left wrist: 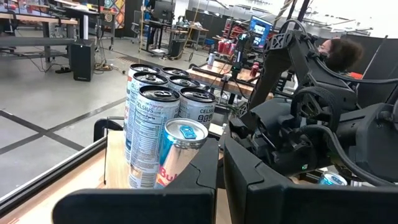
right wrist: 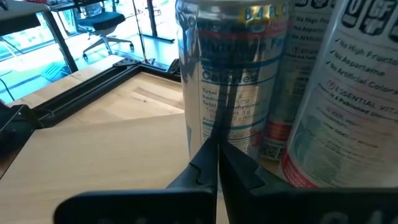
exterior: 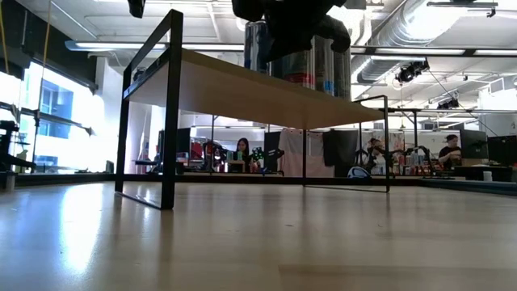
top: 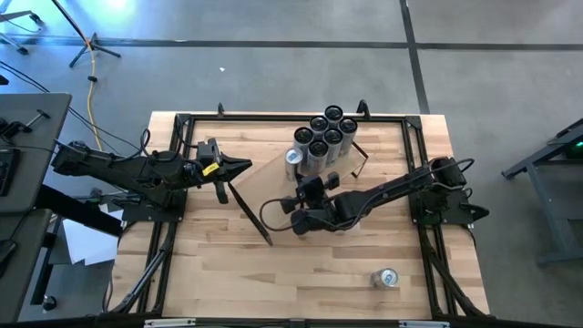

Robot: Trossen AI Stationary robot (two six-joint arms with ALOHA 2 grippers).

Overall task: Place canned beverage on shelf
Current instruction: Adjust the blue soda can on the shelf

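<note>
The shelf (top: 314, 173), a pale board on thin black brackets, lies diagonally across the middle of the worktop (top: 228, 273), with one bracket end (top: 249, 211) pointing toward the near edge and the other (top: 360, 162) toward the far right corner. The board's near-left half is bare. In the low view the shelf (exterior: 242, 85) stands raised on its black frame with open space beneath it. A cluster of tall cans (top: 328, 137) stands upright at the far end of the shelf, packed together. A slim blue-and-silver can (top: 293, 159) stands upright on the shelf just beside the cluster, on its left side; in the left wrist view this can (left wrist: 180, 149) touches the nearest tall can. A further can (top: 387, 278) stands upright on the worktop, well apart from the shelf, near the near right corner.

The right arm reaches from the right edge of the worktop across the shelf; the right end effector (top: 310, 187) is just beside the slim can, fingers closed on nothing, their tips (right wrist: 217, 165) meeting in front of the can's wall (right wrist: 230, 81). The left arm is extended from the left edge, with the left end effector (top: 239, 165) closed and empty, near the shelf's left edge.
</note>
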